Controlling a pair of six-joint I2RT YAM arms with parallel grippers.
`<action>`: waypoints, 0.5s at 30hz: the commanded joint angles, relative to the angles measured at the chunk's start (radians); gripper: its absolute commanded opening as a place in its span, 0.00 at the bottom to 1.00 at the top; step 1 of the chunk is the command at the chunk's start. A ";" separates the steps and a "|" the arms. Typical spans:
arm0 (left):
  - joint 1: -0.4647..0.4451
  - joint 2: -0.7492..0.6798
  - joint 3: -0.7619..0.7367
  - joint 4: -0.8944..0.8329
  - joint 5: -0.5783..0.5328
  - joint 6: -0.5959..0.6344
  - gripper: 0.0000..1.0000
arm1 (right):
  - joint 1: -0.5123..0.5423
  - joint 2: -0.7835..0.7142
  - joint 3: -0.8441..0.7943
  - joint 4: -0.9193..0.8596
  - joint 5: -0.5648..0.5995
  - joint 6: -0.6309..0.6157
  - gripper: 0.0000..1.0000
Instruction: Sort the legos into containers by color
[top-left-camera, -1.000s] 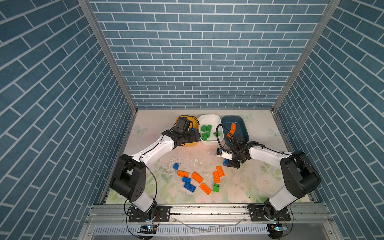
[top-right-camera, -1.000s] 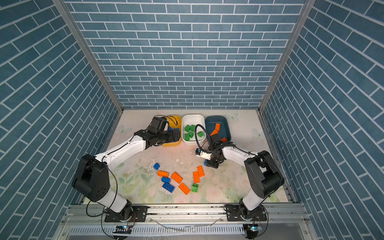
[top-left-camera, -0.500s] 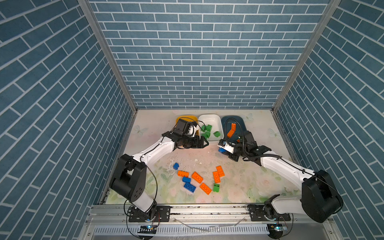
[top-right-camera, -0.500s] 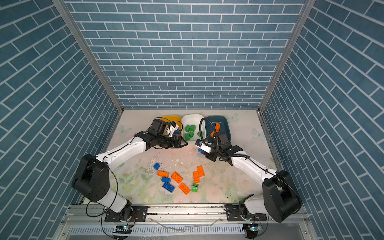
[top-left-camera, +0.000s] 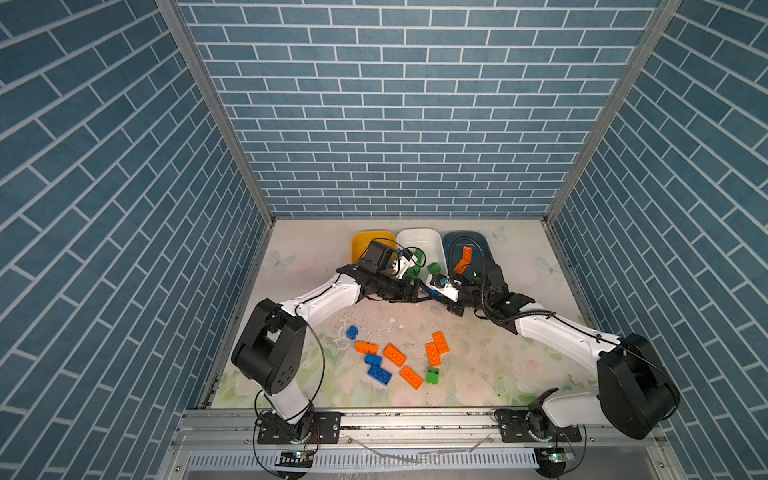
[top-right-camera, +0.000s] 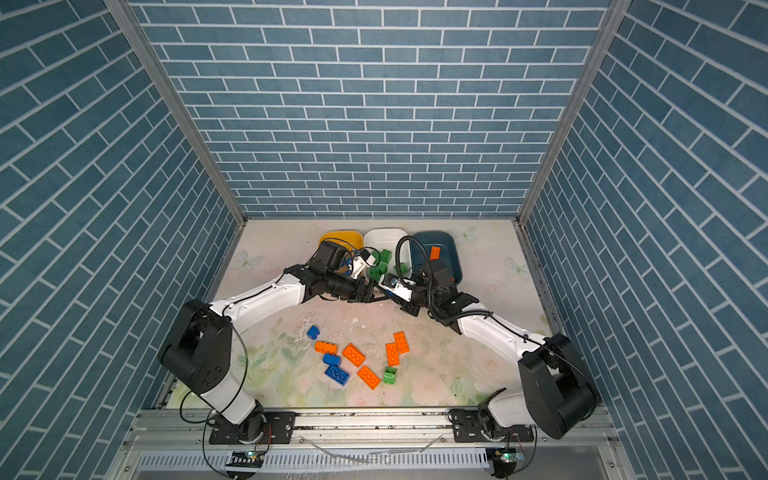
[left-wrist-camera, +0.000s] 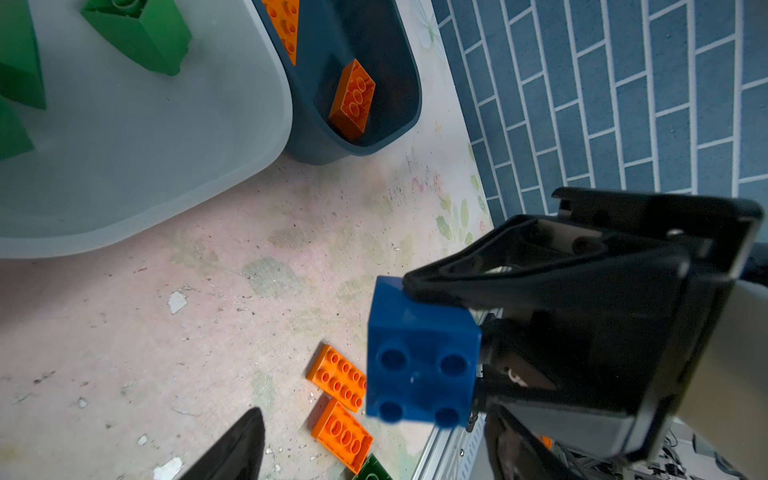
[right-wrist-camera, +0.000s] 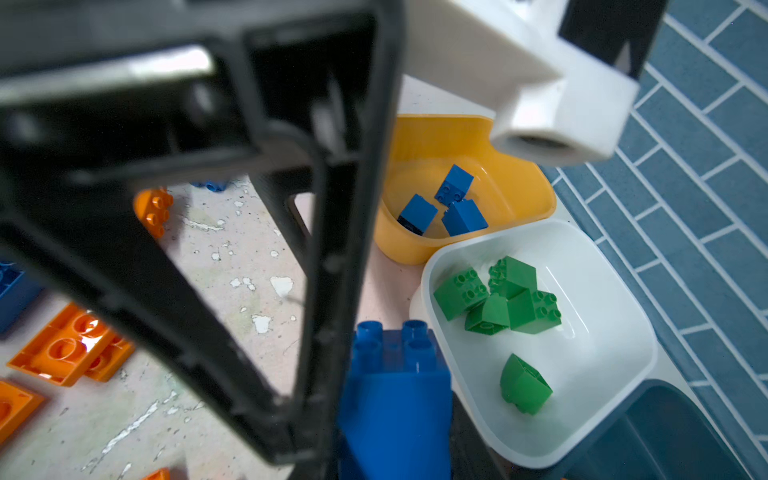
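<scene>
With 12 o'clock taken as the back wall in both top views, 9 loose legos (top-left-camera: 394, 354) are seen nearest on the table (top-left-camera: 498, 365): 5 orange, 3 blue and 1 green, scattered at 6 o'clock from the grippers.

Further in, above mid-table, the 2 grippers are set tip to tip. A blue brick (left-wrist-camera: 419, 361) is clamped between the fingers of the right gripper (top-left-camera: 432, 292) and is held clear of the table. The left gripper (top-left-camera: 417, 291) is placed at 9 o'clock of that brick with its jaws spread; in the left wrist view, 2 fingertips are seen apart from the brick.

Farthest, 3 tubs are lined side by side. The yellow tub (top-left-camera: 365, 245) is found at 11 o'clock with 3 blue bricks (right-wrist-camera: 455, 185) inside. The white tub (top-left-camera: 417, 243) is found at 12 o'clock with 5 green bricks (right-wrist-camera: 534, 311), and the teal tub (top-right-camera: 451, 255) at 1 o'clock with 3 orange bricks (left-wrist-camera: 353, 99).
</scene>
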 joint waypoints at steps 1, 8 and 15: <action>-0.008 0.012 0.026 0.055 0.020 -0.015 0.78 | 0.018 0.029 0.011 0.113 -0.072 0.047 0.27; -0.008 0.015 0.022 0.055 0.031 -0.016 0.53 | 0.029 0.055 0.006 0.221 -0.078 0.098 0.27; -0.008 0.025 0.021 0.052 0.034 -0.011 0.28 | 0.029 0.065 -0.002 0.276 -0.078 0.126 0.28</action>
